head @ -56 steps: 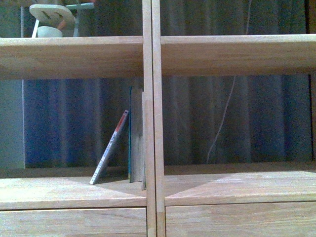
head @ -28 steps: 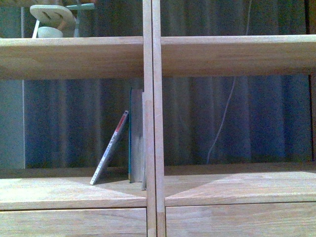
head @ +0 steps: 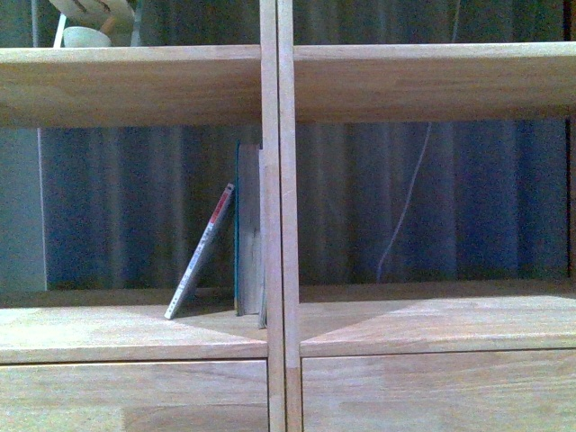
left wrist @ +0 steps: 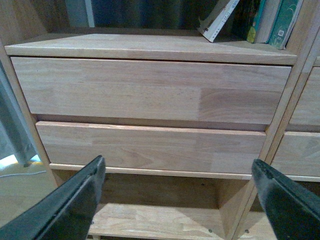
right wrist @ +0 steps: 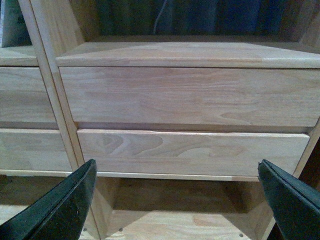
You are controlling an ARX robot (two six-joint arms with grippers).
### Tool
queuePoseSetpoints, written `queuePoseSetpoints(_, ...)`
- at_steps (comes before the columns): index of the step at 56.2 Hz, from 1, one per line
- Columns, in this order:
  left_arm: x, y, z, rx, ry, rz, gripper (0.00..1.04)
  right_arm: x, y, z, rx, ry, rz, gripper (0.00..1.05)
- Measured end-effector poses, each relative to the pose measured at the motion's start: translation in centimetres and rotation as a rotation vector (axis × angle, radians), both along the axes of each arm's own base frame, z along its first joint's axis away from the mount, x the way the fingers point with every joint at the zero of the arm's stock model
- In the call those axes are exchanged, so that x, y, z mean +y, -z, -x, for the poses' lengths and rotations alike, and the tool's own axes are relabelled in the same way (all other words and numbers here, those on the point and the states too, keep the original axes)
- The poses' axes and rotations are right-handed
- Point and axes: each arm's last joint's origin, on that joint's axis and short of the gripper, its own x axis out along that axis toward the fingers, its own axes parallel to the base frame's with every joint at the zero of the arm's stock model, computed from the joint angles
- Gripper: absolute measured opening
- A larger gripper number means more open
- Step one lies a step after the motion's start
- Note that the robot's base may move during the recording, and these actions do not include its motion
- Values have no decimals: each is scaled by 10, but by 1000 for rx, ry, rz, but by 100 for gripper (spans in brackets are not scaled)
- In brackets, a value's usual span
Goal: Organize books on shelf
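The light wooden shelf [head: 277, 216] fills the front view, split by a central upright. In its left compartment a thin book with a red-and-white spine [head: 200, 265] leans to the right against slim upright books [head: 249, 234] that stand by the divider. The left wrist view shows the same leaning book [left wrist: 218, 21] and teal-edged books [left wrist: 280, 22] above two drawer fronts [left wrist: 150, 90]. My left gripper [left wrist: 177, 192] is open, low in front of the left drawers, well below the books. My right gripper [right wrist: 177, 192] is open in front of the right drawers [right wrist: 190, 97]. Neither holds anything.
A pale rounded object [head: 90, 25] sits on the upper left board. A thin white cord [head: 405, 211] hangs behind the right compartment against dark curtains. An open compartment [left wrist: 155, 215] lies below the drawers on the left side, another [right wrist: 175, 212] on the right.
The shelf boards and books sit higher in the front view now than a second ago, so the camera has dropped slightly. The books have not shifted.
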Motion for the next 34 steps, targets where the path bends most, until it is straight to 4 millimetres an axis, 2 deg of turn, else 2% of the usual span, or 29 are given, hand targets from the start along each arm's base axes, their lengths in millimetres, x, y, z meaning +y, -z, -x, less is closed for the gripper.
queuePoseSetpoints(3,0,0,0,0,0,-1,99,0,0,0,0,0,0,98)
queuePoseSetpoints(34,0,0,0,0,0,0,97,0,0,0,0,0,0,98)
